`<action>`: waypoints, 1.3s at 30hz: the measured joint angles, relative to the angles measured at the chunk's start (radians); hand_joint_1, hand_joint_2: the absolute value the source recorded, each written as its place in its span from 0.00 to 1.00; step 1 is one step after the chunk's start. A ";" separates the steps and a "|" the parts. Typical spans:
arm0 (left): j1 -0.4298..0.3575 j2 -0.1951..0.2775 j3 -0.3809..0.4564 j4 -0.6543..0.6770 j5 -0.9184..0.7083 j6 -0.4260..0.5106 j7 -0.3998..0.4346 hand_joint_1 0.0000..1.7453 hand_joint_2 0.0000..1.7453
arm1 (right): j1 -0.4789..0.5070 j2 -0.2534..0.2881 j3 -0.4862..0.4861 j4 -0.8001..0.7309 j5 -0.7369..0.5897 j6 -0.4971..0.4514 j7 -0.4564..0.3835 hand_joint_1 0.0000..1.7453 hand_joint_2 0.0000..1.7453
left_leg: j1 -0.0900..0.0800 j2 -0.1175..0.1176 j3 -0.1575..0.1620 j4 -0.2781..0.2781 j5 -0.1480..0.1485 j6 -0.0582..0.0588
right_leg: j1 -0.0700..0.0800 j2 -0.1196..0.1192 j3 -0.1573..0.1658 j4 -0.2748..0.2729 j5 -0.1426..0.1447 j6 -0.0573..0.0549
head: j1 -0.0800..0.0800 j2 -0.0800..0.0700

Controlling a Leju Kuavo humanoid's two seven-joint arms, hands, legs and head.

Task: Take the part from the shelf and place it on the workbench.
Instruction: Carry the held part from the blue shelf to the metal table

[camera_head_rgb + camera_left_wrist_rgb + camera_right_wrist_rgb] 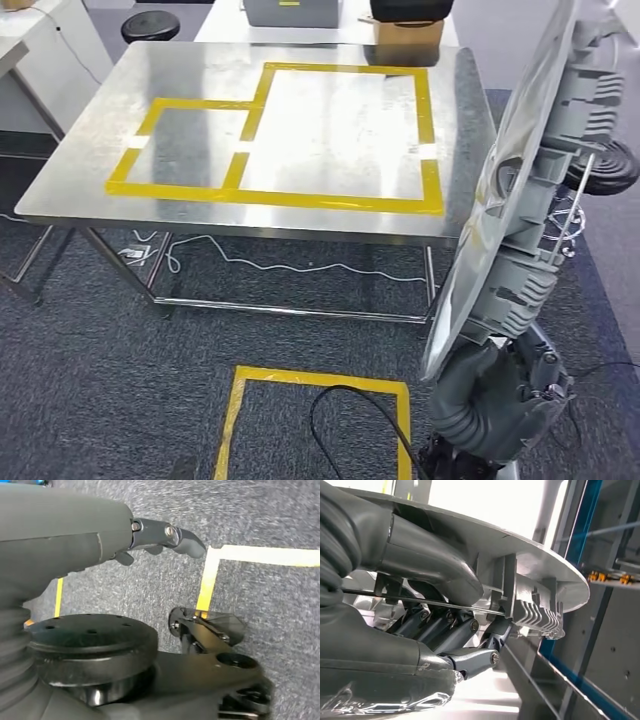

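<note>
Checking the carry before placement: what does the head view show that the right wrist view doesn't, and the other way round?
Head view alone: the steel workbench with its yellow tape outlines, grey carpet, and a taped floor square. Right wrist view alone: the right hand's dark fingers curled under the part, thumb over it, with blue-edged framing behind. Both: the right hand holding the silver dish-shaped part with its ribbed back.

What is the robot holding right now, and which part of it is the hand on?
The right hand grips the silver disc-shaped part at its lower end, fingers wrapped into the ribbed grey back. The left hand holds nothing.
</note>
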 joint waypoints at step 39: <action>-0.002 -0.009 0.002 0.000 -0.003 -0.003 -0.011 0.00 1.00 | -0.009 0.032 -0.042 -0.009 -0.001 0.000 0.008 1.00 1.00 | 0.001 -0.010 0.091 -0.268 0.148 0.037 | 0.005 -0.047 0.013 0.001 -0.018 0.039 | -0.002 0.000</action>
